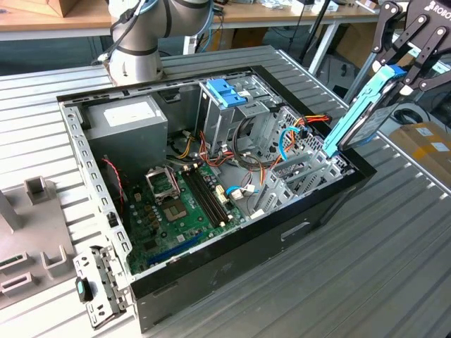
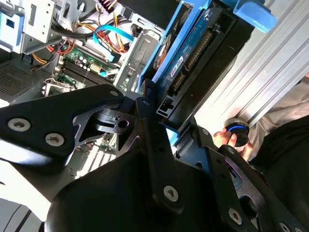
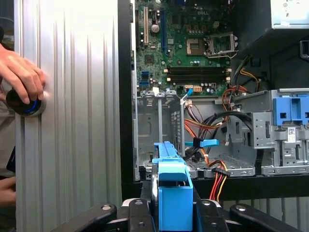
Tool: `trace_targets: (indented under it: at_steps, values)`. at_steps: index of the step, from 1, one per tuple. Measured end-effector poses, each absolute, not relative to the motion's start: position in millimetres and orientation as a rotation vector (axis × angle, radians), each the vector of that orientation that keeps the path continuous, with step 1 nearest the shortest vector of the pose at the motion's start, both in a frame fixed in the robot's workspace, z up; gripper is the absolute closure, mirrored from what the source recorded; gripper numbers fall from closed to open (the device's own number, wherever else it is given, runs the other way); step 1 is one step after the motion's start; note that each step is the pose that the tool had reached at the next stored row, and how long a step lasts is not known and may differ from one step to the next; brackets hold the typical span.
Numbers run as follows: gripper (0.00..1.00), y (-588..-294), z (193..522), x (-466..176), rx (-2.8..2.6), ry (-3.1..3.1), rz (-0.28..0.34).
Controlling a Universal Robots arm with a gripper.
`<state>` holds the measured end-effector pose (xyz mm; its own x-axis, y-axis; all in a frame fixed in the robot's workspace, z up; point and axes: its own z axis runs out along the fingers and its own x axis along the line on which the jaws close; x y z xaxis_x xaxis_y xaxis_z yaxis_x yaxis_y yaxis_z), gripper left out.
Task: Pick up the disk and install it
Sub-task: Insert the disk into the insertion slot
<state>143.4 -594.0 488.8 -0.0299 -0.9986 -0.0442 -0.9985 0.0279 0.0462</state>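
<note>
Over the open case's [image 1: 246,246] rim, exterior view's right: gripper [image 1: 398,76] clamped on the disk [image 1: 359,116], which is tilted on edge. Cables [image 3: 212,123] and metal bay [image 3: 159,130] sit beneath. A hand [image 3: 21,72] rests on a knob [image 3: 28,107] nearby.

In the exterior view, the computer case [image 1: 232,246] lay open on the table [image 1: 366,267] at mid-frame. Inside it, the power supply [image 1: 130,120] sat at the upper left. The motherboard [image 1: 173,211] lay lower down and the drive cage [image 1: 225,105] stood at upper centre. At the upper right, the disk [image 1: 359,113] hung tilted over the case's edge, held in the pincer [image 1: 398,77].
</note>
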Motion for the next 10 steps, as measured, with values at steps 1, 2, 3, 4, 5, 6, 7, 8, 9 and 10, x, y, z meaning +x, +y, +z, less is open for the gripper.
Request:
trace_targets:
  at_steps: [1, 2, 3, 4, 5, 6, 7, 8, 9, 10]
  values:
    - [0.63, -594.0, 488.6, 143.1, 2.187, -2.252, -0.1]
    - [0.63, -594.0, 488.4, 143.0, 2.188, -2.252, -0.1]
    - [0.63, -594.0, 488.2, 142.8, 2.187, -2.252, -0.1]
    - [0.63, -594.0, 488.0, 142.6, 2.187, -2.252, -0.101]
    - [0.63, -594.0, 487.9, 142.2, 2.187, -2.252, -0.1]
    - [0.63, -594.0, 487.7, 141.8, 2.187, -2.252, -0.1]
    - [0.63, -594.0, 487.4, 141.4, 2.187, -2.252, -0.1]
    - [0.63, -594.0, 487.0, 140.9, 2.187, -2.252, -0.1]
    - [0.63, -594.0, 486.6, 140.4, 2.187, -2.252, -0.1]
    - [0.63, -594.0, 486.1, 140.0, 2.187, -2.252, -0.1]
